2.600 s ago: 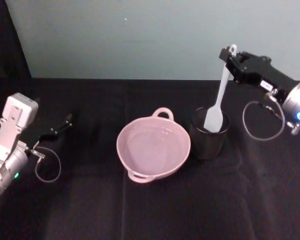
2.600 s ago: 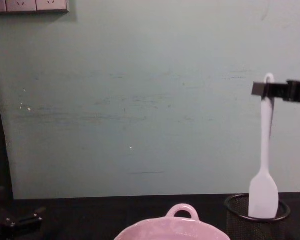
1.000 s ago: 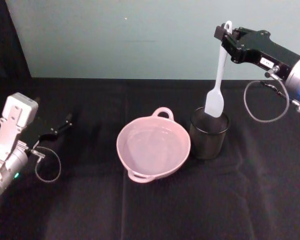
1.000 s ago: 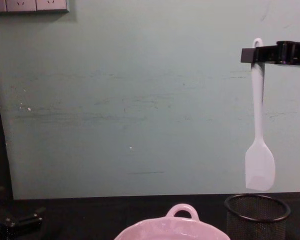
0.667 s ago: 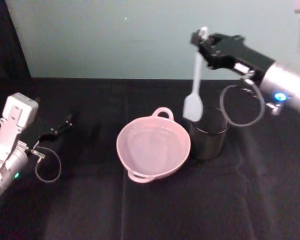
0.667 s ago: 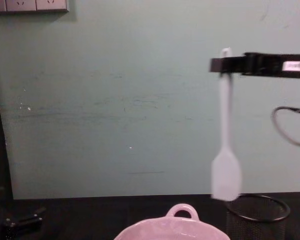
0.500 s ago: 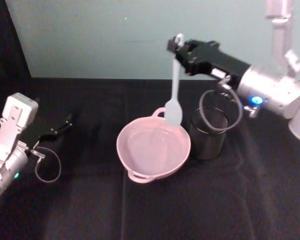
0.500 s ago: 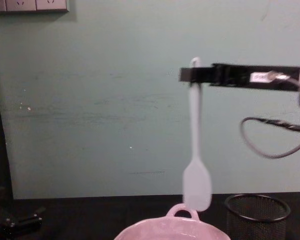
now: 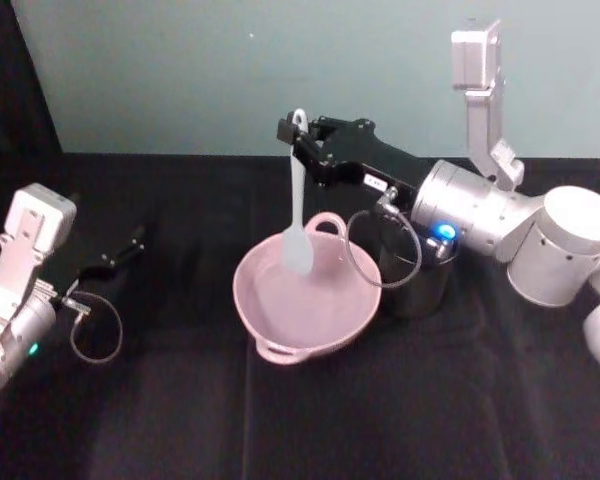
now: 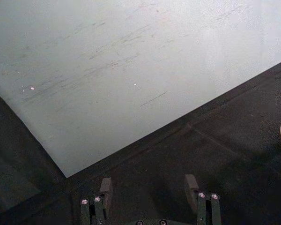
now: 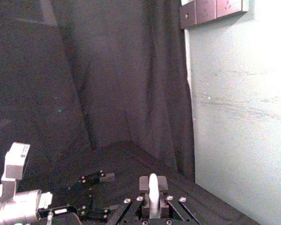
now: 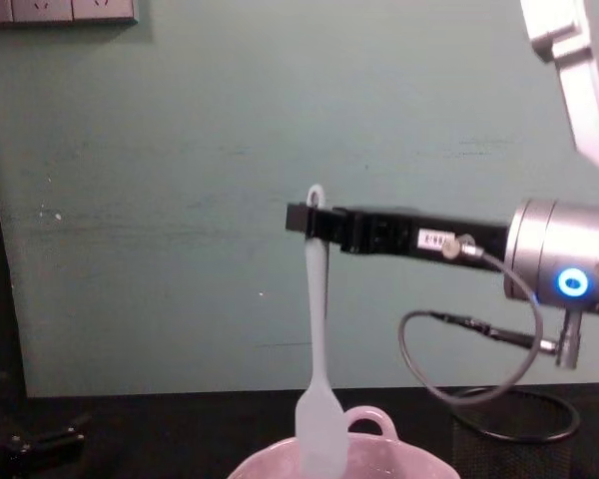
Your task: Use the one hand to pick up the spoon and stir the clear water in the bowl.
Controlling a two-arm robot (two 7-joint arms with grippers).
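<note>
My right fingers (image 9: 325, 145), clenched on the tip of the spoon (image 9: 295, 200), have swung it from the cup (image 9: 417, 295) to the bowl (image 9: 302, 346), its head perhaps touching the water (image 9: 305, 300), so stirring is next, while my left fingers (image 9: 115, 255) lie released at the table's (image 9: 180, 420) left.

White spoon (image 9: 294, 200) hanging upright, head down inside pink bowl (image 9: 325, 305), handle tip pinched by right gripper (image 9: 298, 142)

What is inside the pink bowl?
The head of the spoon hangs inside the bowl, handle clamped by the right gripper. The water is not discernible; whether the head touches it cannot be told.
</note>
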